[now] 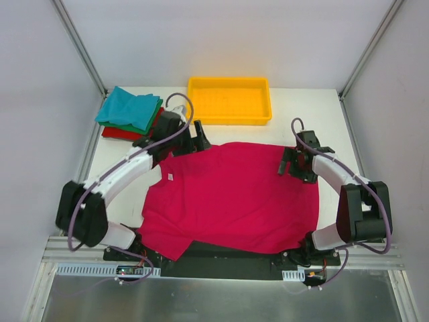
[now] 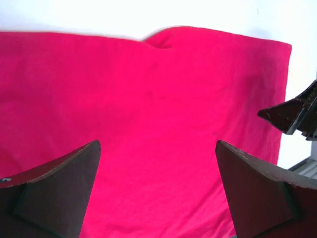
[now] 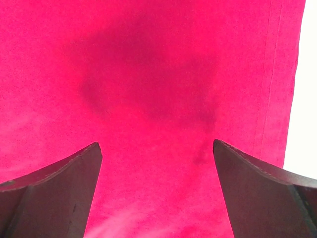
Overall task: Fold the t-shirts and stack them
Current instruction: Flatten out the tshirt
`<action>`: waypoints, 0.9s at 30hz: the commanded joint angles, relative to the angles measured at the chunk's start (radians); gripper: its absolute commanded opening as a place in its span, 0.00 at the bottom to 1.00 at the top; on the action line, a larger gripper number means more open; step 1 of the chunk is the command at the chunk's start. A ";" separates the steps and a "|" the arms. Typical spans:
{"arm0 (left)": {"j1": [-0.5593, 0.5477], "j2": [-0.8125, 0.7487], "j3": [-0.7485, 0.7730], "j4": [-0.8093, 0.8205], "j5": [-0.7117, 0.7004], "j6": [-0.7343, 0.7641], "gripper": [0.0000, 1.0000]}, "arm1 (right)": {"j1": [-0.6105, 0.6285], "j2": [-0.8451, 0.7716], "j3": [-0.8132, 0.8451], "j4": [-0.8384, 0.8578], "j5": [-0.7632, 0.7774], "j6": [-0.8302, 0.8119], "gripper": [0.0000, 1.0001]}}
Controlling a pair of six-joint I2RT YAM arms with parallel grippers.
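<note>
The magenta-pink t-shirt lies spread flat in the middle of the table, its small white neck label at the left. It fills the left wrist view and the right wrist view. My left gripper is open at the shirt's far left edge, its jaws wide apart over the cloth. My right gripper is open over the shirt's far right corner. A folded stack of teal, green and red t-shirts lies at the far left.
A yellow plastic tray stands at the back middle of the table. White walls with metal posts close the sides. The shirt's near hem hangs over the black base plate at the front edge.
</note>
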 commanded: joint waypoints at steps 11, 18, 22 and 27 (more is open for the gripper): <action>0.057 0.158 -0.154 0.020 -0.099 -0.013 0.99 | -0.042 0.202 0.105 -0.020 -0.012 -0.030 0.96; 0.133 0.339 0.023 -0.041 -0.112 0.000 0.99 | -0.088 0.385 0.330 -0.052 -0.077 -0.078 1.00; 0.166 0.429 0.144 -0.081 -0.094 0.019 0.99 | -0.108 0.476 0.453 -0.075 -0.083 -0.096 1.00; 0.169 0.447 0.224 -0.108 -0.128 0.042 0.99 | -0.111 0.503 0.550 -0.071 -0.083 -0.107 1.00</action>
